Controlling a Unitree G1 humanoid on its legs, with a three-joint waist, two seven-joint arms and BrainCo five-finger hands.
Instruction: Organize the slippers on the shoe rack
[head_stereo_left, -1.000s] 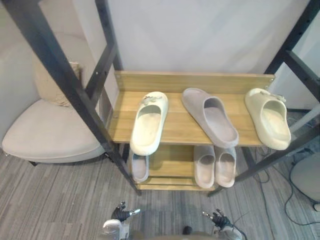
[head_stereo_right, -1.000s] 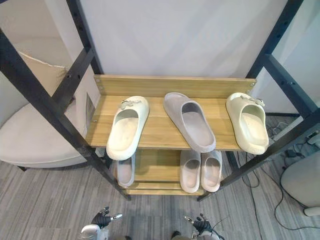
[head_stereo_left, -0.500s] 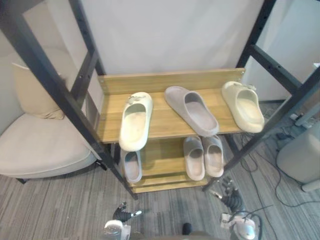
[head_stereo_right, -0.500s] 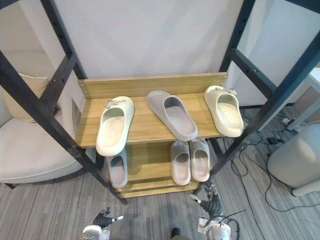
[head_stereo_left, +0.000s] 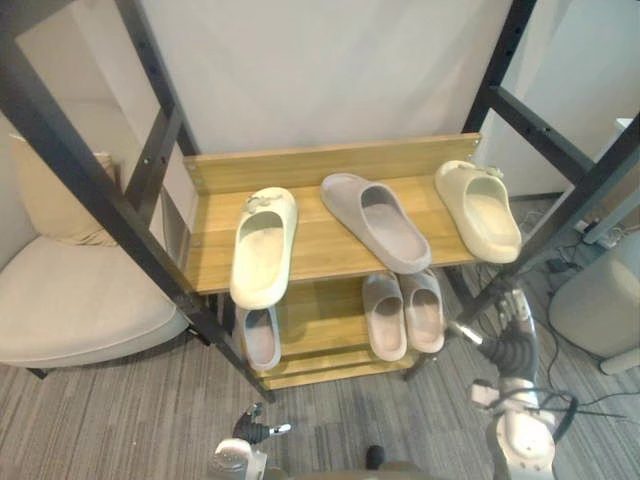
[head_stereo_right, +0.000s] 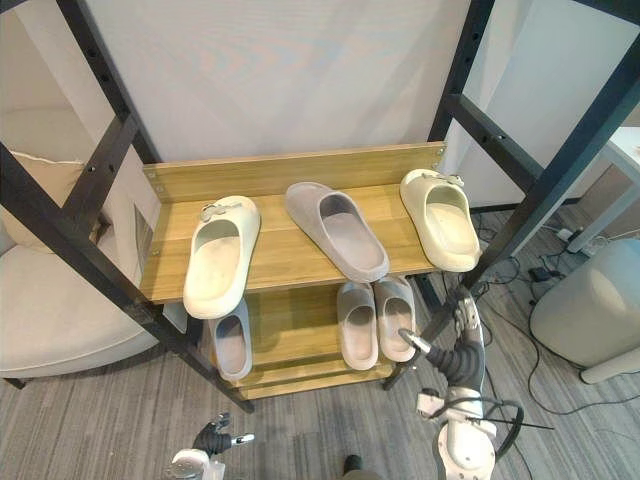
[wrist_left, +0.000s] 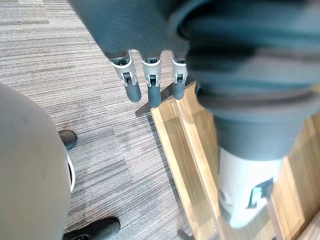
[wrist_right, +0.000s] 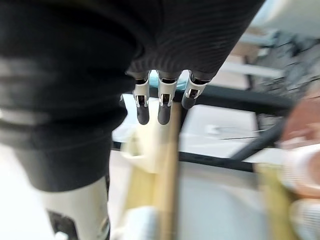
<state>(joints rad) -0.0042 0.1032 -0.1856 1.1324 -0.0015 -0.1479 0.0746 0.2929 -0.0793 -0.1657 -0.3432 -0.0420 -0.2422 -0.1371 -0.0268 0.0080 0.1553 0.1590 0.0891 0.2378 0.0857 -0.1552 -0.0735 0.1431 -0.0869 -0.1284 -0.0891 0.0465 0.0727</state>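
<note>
A wooden two-shelf shoe rack (head_stereo_left: 330, 258) stands ahead. Its top shelf carries a cream slipper (head_stereo_left: 262, 245) at the left, a grey slipper (head_stereo_left: 375, 220) lying askew in the middle and a second cream slipper (head_stereo_left: 478, 208) at the right. Below, one grey slipper (head_stereo_left: 260, 337) lies at the left and a grey pair (head_stereo_left: 404, 312) at the right. My right hand (head_stereo_left: 508, 345) is raised by the rack's front right corner, open and holding nothing, its fingers (wrist_right: 165, 102) straight. Low near the floor hangs my left hand (head_stereo_left: 250, 428), fingers (wrist_left: 150, 85) straight and empty.
Black metal beams (head_stereo_left: 90, 190) cross in front of the rack on both sides. A beige armchair (head_stereo_left: 70, 300) with a cushion (head_stereo_left: 50, 190) stands at the left. A grey rounded unit (head_stereo_left: 600, 300) sits on the floor at the right.
The camera has shifted. My right hand has risen from the bottom edge up to beside the rack's lower right corner. The left hand stays low; the slippers have not moved.
</note>
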